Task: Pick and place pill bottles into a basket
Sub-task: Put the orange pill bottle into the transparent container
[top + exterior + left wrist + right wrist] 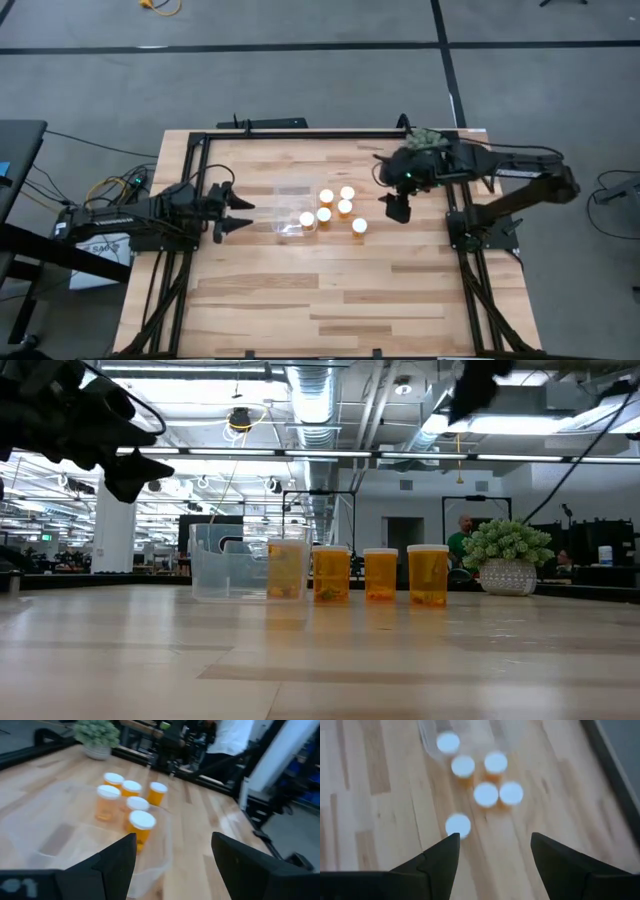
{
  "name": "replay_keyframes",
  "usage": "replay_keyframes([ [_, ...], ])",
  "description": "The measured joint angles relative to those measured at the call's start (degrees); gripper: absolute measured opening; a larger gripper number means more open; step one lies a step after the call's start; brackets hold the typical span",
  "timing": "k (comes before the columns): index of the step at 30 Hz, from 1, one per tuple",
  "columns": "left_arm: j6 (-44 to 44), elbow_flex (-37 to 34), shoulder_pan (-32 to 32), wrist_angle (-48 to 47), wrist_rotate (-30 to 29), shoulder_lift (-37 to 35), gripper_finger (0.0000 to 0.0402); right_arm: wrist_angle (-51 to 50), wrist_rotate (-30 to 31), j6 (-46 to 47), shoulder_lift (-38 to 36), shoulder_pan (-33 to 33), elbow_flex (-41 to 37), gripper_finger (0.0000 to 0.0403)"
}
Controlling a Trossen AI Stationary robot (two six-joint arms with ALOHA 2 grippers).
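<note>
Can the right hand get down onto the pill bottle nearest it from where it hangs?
Probably yes: the right hand hangs open above the table, that bottle stands apart from the other bottles, and nothing lies between them.

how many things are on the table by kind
pill bottles: 6
clear basket: 1
potted plant: 1
total: 8
</note>
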Motion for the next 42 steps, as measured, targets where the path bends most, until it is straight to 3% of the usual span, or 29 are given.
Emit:
replay_keyframes([
  [6,0.06,1.11,-3.99,-4.11,-1.12,0.06,0.0247,2.51,0.00,5.64,-3.35,1.39,-10.34,0.0240],
  [13,4.98,7.56,-7.51,-13.57,-9.16,0.04,0.0247,10.11,0.33,9.62,-3.21,4.26,-15.56,0.0240],
  [23,7.98,9.49,-9.44,-14.98,-10.83,2.00,0.0247,17.93,4.35,16.38,-0.53,8.99,-21.26,0.0240],
  [29,7.87,9.55,-10.48,-14.09,-10.79,5.53,0.0247,26.65,4.74,16.48,5.06,11.20,-21.64,0.0240],
  [42,7.78,9.51,-11.54,-13.27,-10.53,8.66,0.0247,26.51,3.45,15.68,10.91,11.26,-21.62,0.0241],
])
